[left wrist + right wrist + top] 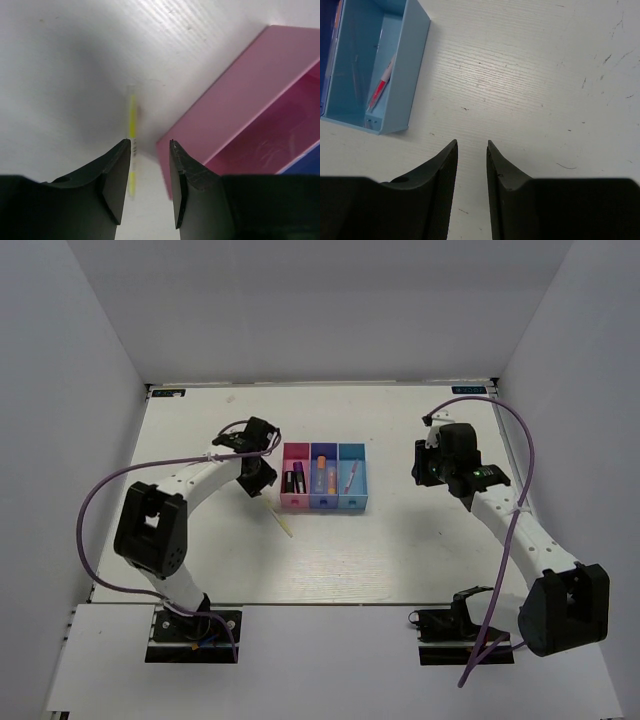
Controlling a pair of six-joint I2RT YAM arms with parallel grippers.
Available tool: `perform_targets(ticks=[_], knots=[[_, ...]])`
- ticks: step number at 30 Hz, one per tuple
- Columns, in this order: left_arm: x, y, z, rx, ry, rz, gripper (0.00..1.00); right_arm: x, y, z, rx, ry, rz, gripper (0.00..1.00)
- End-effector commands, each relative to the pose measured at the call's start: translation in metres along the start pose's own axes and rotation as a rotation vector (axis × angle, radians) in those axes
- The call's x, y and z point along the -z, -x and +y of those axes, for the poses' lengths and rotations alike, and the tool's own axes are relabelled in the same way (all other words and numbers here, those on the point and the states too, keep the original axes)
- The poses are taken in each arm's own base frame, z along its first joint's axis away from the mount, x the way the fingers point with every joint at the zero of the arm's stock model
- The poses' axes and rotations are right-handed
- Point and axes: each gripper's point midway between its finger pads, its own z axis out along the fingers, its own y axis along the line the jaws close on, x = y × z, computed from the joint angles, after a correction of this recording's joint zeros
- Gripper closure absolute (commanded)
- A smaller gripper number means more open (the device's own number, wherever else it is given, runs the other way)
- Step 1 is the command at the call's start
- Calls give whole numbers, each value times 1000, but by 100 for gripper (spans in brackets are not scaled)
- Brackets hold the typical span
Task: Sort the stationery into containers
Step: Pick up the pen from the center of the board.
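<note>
Pale-yellow pen (132,117): loose on the surface (60,75) beside the pink bin (235,100) corner, unsorted.
My left pincer (150,146): parted, empty, above that pen to straddle it.
My right pincer (471,145): parted, empty, parked well beyond the pink bin.

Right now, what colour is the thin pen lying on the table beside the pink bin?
The pen is pale yellow, seen best in the left wrist view.

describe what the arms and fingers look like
The left arm and right arm have white links, chunky black joint housings and a looping purple cable each. The fingers are matte black, tapering to narrow tips.
</note>
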Motion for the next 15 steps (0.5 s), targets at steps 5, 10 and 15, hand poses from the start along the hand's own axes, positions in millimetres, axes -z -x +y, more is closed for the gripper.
perform_targets(ticks=[5,10,15], knots=[[-2,9,-14,44,26,41,53,-2,3,-3,-18,0,-11,67],[-14,2,0,51,65,66,53,0,5,-6,-29,-6,-19,67],[-23,-6,5,50,80,96,53,0,4,-9,-39,-13,-20,67]])
